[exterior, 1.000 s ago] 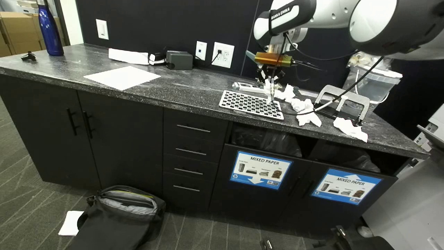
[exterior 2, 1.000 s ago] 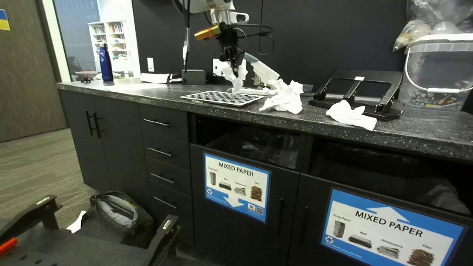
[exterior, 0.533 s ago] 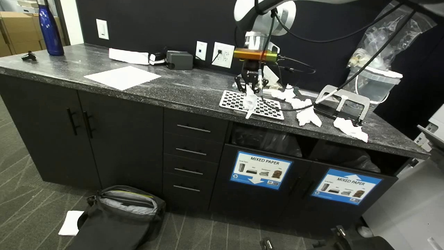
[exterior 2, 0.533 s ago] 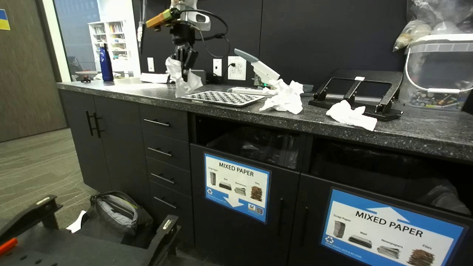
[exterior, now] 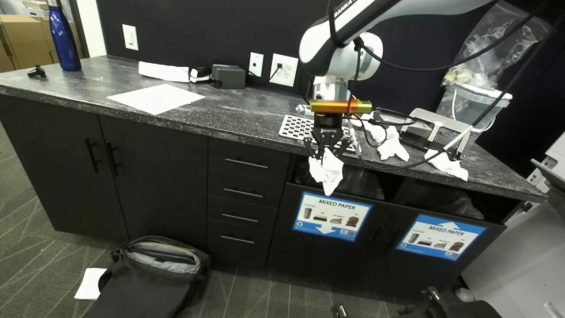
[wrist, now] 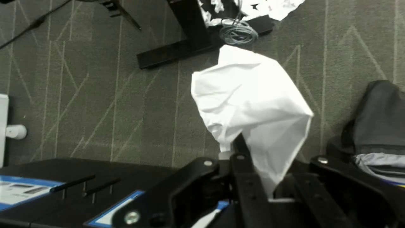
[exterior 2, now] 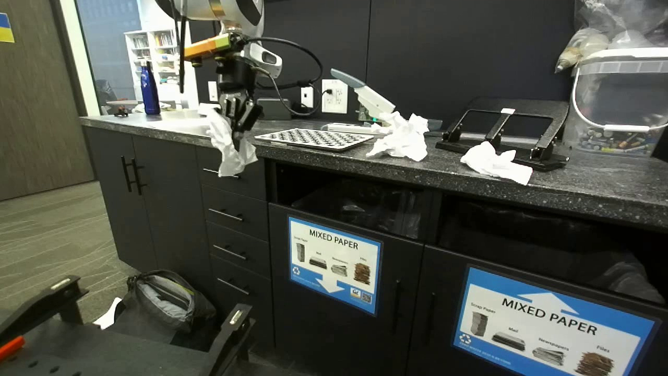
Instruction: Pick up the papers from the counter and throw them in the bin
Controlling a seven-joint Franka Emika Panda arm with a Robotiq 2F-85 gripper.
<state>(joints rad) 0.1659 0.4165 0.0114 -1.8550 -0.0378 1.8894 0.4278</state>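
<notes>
My gripper is shut on a crumpled white paper, which hangs below the fingers. It is past the counter's front edge, at about the height of the bin opening. In an exterior view the held paper hangs in front of the drawers, left of the bin opening. In the wrist view the held paper is seen against the floor and partly hides one finger. More papers lie on the counter: a wad beside the checkered mat and a scrap near the front edge.
A black-and-white checkered mat, a black stand and a clear bucket stand on the counter. Doors with Mixed Paper signs are below the openings. A dark bag lies on the floor.
My gripper has carried the held paper from above the counter by the checkered mat out past the front edge and lower. The papers lying on the counter have not moved.
</notes>
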